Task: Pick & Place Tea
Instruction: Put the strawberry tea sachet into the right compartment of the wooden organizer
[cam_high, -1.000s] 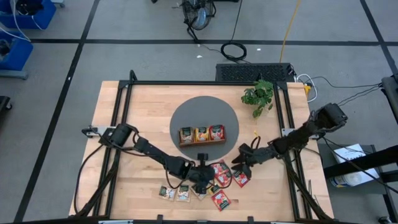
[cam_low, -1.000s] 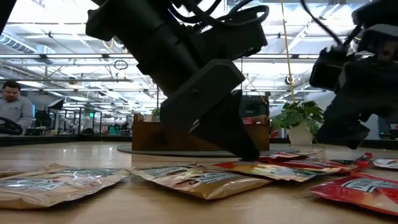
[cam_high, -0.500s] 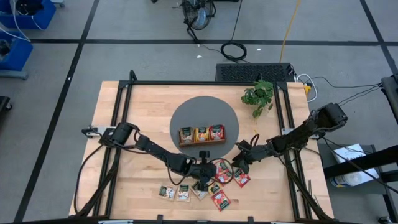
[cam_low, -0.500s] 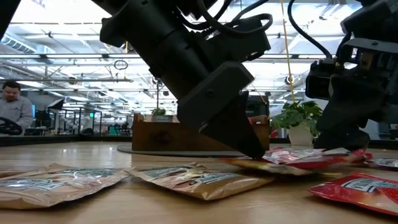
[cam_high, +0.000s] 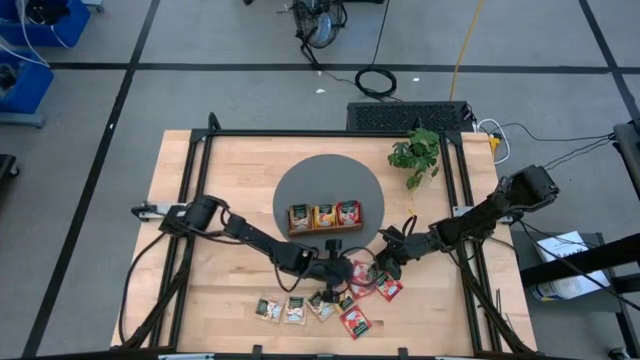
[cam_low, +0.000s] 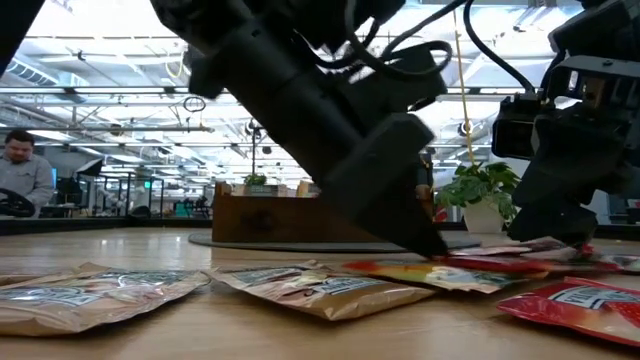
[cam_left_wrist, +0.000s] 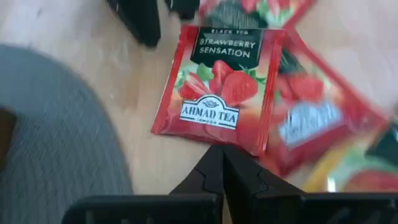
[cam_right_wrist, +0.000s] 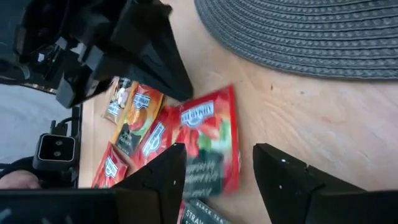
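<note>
Several tea sachets (cam_high: 350, 295) loose on the near part of the table (cam_high: 230, 170), red ones overlapping in a small heap, a few more in a row at the near edge. Three more already standing in the wooden tray (cam_high: 325, 230), one in each compartment, on the round grey mat (cam_high: 300, 185) farther back.

Closest to the action: a red strawberry sachet (cam_left_wrist: 221, 90), flat on the wood just beside the mat. Left gripper (cam_left_wrist: 222, 171) down at its edge, fingers pressed together, pinching nothing as far as can be seen, tip touching or nearly touching the sachet. Right gripper (cam_right_wrist: 217, 168) just to the right of the heap, fingers part open over the same red sachets, holding nothing.

Possible trouble, as a judgement only: both grippers very near each other over one small heap, so a bump between them is likely if both go in together. Closed fingers can only push, so may slide the sachet under its neighbours or onto the mat. With sachets overlapping, easy to pinch two at once, or to catch only a corner and drop it on the way to the tray.

Around: a small green plant (cam_high: 415, 152) at the far right of the table, well apart. A person (cam_low: 20, 165) seated in the room behind, far from the table. Nothing between the heap and the tray except the mat edge and the left wrist with its cable.
</note>
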